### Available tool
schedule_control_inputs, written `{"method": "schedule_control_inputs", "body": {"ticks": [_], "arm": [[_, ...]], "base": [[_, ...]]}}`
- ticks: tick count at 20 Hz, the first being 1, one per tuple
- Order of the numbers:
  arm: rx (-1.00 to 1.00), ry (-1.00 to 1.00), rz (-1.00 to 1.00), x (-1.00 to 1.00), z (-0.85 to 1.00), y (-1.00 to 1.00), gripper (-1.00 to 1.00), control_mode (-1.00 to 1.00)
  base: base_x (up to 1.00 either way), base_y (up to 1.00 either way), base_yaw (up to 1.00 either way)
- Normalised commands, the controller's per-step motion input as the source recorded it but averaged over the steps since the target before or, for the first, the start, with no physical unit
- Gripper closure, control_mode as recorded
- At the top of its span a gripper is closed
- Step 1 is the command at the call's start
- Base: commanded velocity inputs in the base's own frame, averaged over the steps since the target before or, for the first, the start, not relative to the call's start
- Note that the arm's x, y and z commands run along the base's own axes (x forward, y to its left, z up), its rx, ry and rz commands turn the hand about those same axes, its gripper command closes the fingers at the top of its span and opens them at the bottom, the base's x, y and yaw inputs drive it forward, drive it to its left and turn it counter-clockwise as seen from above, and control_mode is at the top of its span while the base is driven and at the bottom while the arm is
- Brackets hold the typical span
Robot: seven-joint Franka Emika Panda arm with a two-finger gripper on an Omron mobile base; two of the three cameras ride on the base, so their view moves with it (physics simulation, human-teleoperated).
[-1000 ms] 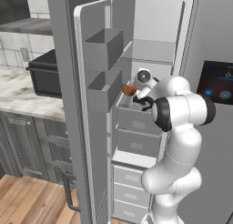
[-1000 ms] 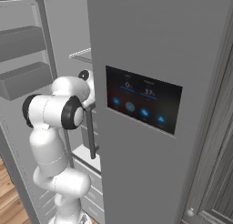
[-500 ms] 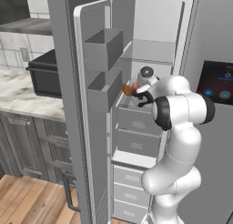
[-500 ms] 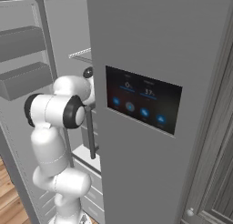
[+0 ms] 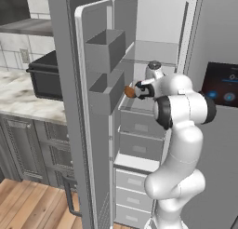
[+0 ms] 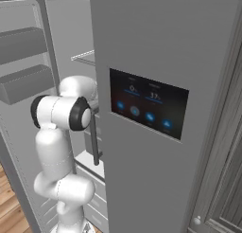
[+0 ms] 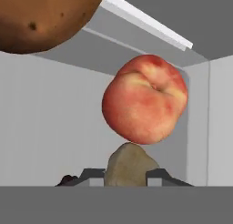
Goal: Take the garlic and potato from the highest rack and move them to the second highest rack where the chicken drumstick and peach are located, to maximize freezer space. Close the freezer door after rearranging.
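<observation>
open freezer (image 5: 153, 51), peach (image 7: 144, 99), unreadable door display (image 6: 149, 103)

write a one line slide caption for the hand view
Hand view inside the freezer: a peach ahead, a brown chicken drumstick beside it, a pale lump at the gripper.

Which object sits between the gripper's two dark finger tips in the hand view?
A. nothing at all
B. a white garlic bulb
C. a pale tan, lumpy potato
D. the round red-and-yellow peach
C: a pale tan, lumpy potato rises between the gripper tips, with the round red-and-yellow peach beyond it.
</observation>
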Motion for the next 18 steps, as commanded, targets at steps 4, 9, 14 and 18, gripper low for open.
{"method": "schedule_control_inputs", "body": {"ticks": [4,9,14,18], "arm": [[-0.04,0.1,0.02,0.01,-0.72,0.03,-1.0,-1.0],[-0.01,0.01,0.02,0.0,-0.39,0.14,-1.0,-1.0],[-0.02,-0.08,0.0,-0.06,-0.06,0.24,-1.0,-1.0],[-0.1,-0.43,0.0,-0.01,-0.25,0.14,-1.0,-1.0]], "base": [[0.0,0.0,0.0],[0.0,0.0,0.0],[0.0,0.0,0.0],[0.0,0.0,0.0]]}}
